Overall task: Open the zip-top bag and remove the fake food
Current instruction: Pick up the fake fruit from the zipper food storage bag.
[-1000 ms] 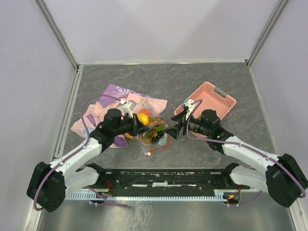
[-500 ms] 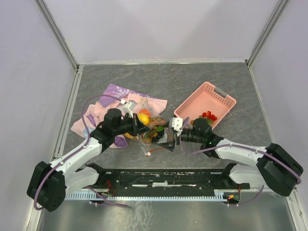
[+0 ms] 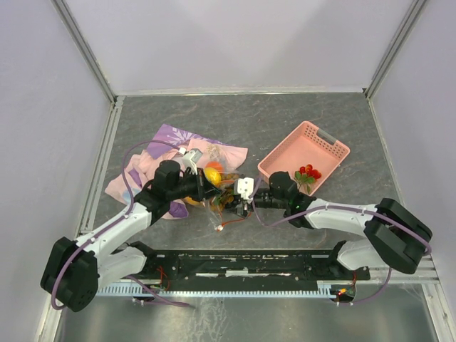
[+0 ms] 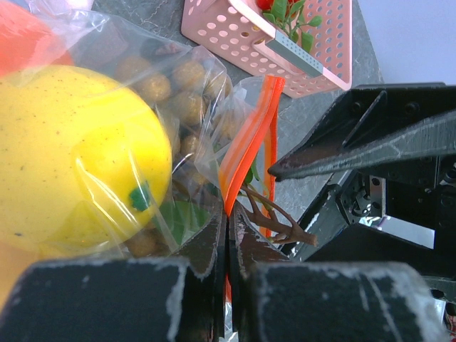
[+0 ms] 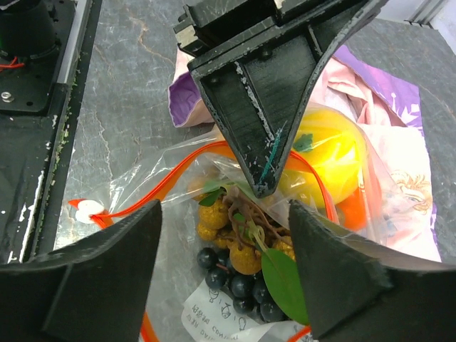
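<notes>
The zip-top bag (image 3: 226,211) lies on the table beside the patterned cloth, its orange-red zip strip (image 5: 171,178) parted. My left gripper (image 3: 207,191) is shut on one side of the strip (image 4: 239,153). My right gripper (image 3: 239,200) is open at the bag's mouth, its fingers (image 5: 107,278) either side of the opening. Inside the bag are a tan-brown grape bunch (image 5: 239,253), a dark purple grape bunch (image 5: 246,288), a yellow fruit (image 4: 78,157) and an orange fruit (image 5: 354,208). A red fruit with green leaves (image 3: 307,173) lies in the pink basket.
The pink perforated basket (image 3: 324,144) stands right of the bag; it also shows in the left wrist view (image 4: 235,35). The pink-purple cloth (image 3: 171,139) lies under and left of the bag. Metal rails edge the table on the left and at the front.
My right gripper has swung left from beside the basket to the bag's mouth, baring the red fruit in the basket. My left gripper has held still on the strip.
</notes>
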{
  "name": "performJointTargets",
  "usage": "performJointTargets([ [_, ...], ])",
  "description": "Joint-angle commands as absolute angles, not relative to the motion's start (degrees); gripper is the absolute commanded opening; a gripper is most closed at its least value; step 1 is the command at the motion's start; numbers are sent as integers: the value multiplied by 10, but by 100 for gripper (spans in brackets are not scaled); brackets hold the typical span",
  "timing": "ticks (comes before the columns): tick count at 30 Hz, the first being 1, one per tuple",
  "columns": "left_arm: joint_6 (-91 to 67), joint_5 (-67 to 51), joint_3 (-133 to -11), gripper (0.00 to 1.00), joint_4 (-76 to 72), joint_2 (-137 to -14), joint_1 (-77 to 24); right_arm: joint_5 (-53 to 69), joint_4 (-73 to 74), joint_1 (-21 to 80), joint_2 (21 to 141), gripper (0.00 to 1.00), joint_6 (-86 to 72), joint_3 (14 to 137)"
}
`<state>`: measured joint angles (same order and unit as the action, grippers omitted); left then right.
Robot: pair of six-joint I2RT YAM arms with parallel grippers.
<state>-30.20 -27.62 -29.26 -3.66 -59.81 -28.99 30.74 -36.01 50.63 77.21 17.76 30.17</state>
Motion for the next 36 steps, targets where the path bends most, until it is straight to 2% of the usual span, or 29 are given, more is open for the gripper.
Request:
performJointTargets([
  [1, -319, -292, -295, 3, -70, -600, -287, 291, -364, 517, 793, 71, 196, 338],
  [3, -319, -292, -294, 3, -70, -599, -287, 279, -363, 517, 804, 64, 189, 344],
  [10, -320, -293, -290, 3, -71, -597, -287, 272, -364, 522, 823, 53, 186, 357],
  [14, -321, -294, -289, 3, -71, -595, -288, 271, -359, 523, 827, 43, 189, 362],
  [18, -322, -291, -289, 3, -70, -591, -287, 270, -350, 524, 826, 31, 194, 364],
  [26, -322, -277, -288, 3, -68, -584, -288, 288, -330, 523, 792, 3, 204, 352],
  [36, -322, -266, -287, 3, -62, -580, -288, 332, -314, 523, 711, 2, 224, 336],
])
